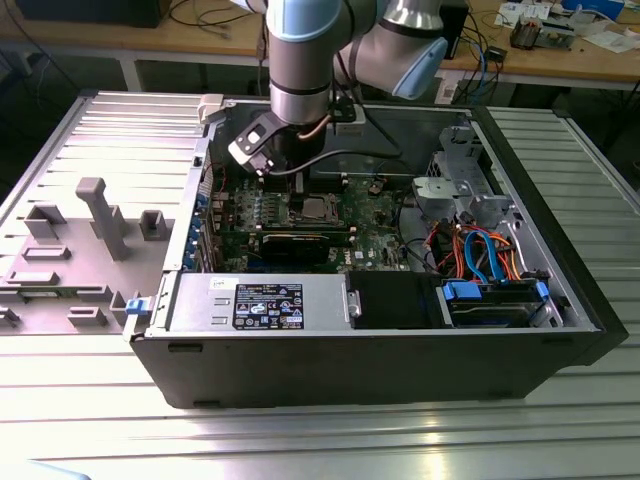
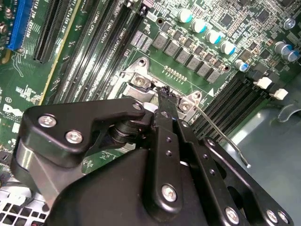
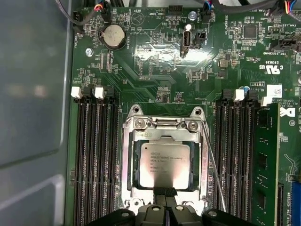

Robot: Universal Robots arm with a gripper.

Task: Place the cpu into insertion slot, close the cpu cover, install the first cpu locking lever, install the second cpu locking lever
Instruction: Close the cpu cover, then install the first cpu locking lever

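The cpu [image 3: 164, 165], a square chip with a silver-grey face, lies flat in the insertion slot [image 1: 318, 208] on the green board. The cpu cover [image 3: 164, 134], a silvery frame with a square window, lies down around the chip. A thin wire locking lever [image 3: 212, 165] runs along one side of the socket and stands free of the board, its hooked end [image 2: 244, 162] in the air. My gripper [image 3: 164, 192] is shut, its black fingertips together at the cover's edge next to the chip. In the second wrist view the gripper [image 2: 164, 96] sits just above the socket's metal corner brackets.
Long black memory slots [image 3: 96, 155] flank the socket on both sides. A green memory module stands in front of the socket, a power supply [image 1: 260, 300] along the case's front wall. A drive cage [image 1: 470, 185] and coloured cables [image 1: 480, 250] fill the exterior view's right.
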